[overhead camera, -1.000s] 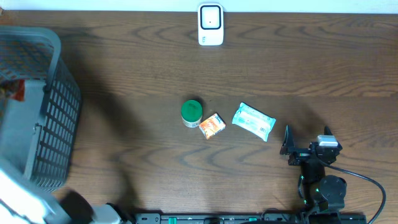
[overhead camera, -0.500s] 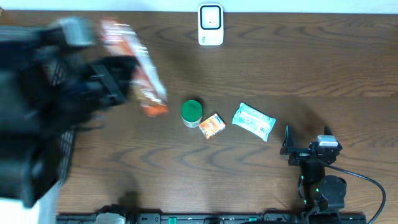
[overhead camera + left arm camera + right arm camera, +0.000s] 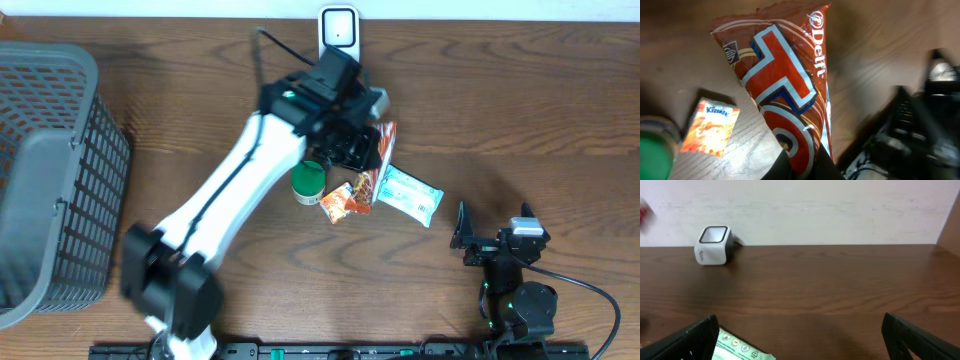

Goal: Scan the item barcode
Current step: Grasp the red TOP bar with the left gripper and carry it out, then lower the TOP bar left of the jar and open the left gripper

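Surface: dark wood table [image 3: 520, 100] against a pale wall, with the scanner [image 3: 339, 40] upright at the far edge and a basket [image 3: 50, 180] at the left.
Item: the snack bag [image 3: 378, 160] hangs from the left gripper over mid-table, near the scanner but not squarely before its window.
Left gripper [image 3: 352, 148]: pinching one end of the bag, while the rest dangles free.
Right gripper [image 3: 492, 228]: spread wide, empty, low at the right.
Clutter: a jar [image 3: 308, 180], tissue pack [image 3: 338, 205] and wipes [image 3: 408, 195] lie just under the bag.
Risk, barcode: no barcode shows on the printed face in the wrist view. If it sits on the other side or faces away from the scanner, there would be no read.
Risk, sway: a limp bag held by one end could swing or twist and blur the code.
Risk, snag: the bag's lower end hangs close to the tissue pack, so a low sweep could drag it.
Risk, slip: a thin pinch on glossy film might let go.
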Controlling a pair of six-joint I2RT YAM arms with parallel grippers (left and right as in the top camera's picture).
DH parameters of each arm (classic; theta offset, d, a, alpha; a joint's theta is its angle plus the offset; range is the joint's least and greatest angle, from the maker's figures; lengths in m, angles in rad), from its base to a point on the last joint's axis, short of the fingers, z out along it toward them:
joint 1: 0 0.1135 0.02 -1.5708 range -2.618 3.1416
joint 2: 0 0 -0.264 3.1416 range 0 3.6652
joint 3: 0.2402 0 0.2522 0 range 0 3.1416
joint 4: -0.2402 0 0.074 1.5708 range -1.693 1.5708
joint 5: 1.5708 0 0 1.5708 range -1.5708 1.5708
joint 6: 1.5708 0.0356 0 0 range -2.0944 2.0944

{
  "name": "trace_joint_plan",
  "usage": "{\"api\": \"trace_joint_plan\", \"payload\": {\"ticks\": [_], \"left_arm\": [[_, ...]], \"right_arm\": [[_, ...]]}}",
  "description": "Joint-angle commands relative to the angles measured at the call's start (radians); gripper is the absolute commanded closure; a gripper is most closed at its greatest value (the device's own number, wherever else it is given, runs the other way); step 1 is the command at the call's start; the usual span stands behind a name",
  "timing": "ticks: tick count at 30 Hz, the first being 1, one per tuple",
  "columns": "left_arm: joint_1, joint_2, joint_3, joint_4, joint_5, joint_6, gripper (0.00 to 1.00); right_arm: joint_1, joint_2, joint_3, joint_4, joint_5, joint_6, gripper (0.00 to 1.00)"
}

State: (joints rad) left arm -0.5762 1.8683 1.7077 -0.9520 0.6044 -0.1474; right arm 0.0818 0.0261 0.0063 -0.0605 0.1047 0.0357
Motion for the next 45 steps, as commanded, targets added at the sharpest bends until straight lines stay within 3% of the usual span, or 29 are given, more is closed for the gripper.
{"api": "trace_joint_plan", "payload": {"ticks": [1, 10, 12, 17, 19, 23, 31, 45], "left_arm": [[0.009, 0.065, 0.002, -0.007, 0.007, 0.043, 0.93], [0.136, -0.027, 0.022, -0.005, -0.019, 0.042, 0.93], [0.183, -0.08, 0.022, -0.012, -0.127, 0.027, 0.93], [0.287, -0.14, 0.021, -0.109, -0.6, -0.117, 0.93], [0.316, -0.133, 0.003, -0.156, -0.678, -0.169, 0.93], [0.34, -0.113, -0.105, -0.128, -0.651, -0.174, 0.93], [0.338, -0.091, -0.406, 0.159, -0.466, -0.173, 0.93], [0.278, -0.076, -0.597, 0.455, -0.315, -0.234, 0.92]], "right_arm": [[0.006, -0.002, -0.001, -0.003, 0.002, -0.015, 0.01], [0.006, -0.002, -0.001, -0.003, 0.002, -0.015, 0.01], [0.006, -0.002, -0.001, -0.003, 0.002, -0.015, 0.01], [0.006, -0.002, -0.001, -0.003, 0.002, -0.015, 0.01], [0.006, -0.002, -0.001, -0.003, 0.002, -0.015, 0.01], [0.006, -0.002, -0.001, -0.003, 0.002, -0.015, 0.01], [0.006, -0.002, -0.001, -0.003, 0.002, -0.015, 0.01], [0.006, -0.002, -0.001, -0.003, 0.002, -0.015, 0.01]]}}
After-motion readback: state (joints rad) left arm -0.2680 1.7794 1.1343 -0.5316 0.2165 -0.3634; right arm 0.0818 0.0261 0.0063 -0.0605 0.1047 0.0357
